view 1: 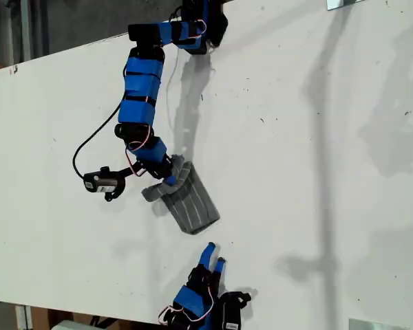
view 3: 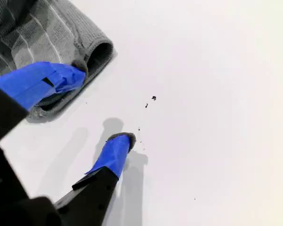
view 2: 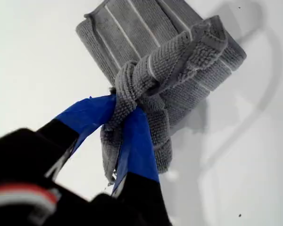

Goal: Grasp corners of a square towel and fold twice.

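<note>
while my first gripper (view 2: pixel 120 117) pinches the towel (view 1: pixel 189 199), my second gripper (view 3: pixel 96 106) gapes.

A white tabletop (view 1: pixel 316 172) carries everything and fills most of the exterior view, its edge running at a slant across that view's top and left. The surface is smooth and matte, marked with small dark specks and crossed by soft grey shadows. The towel (view 1: pixel 189 203) lies on it near the middle of the exterior view, folded into a compact grey striped bundle; its lower part rests flat on the surface while one end is lifted off it. A few dark crumbs (view 3: pixel 151 101) sit on the bare white surface just beside the towel.
</note>
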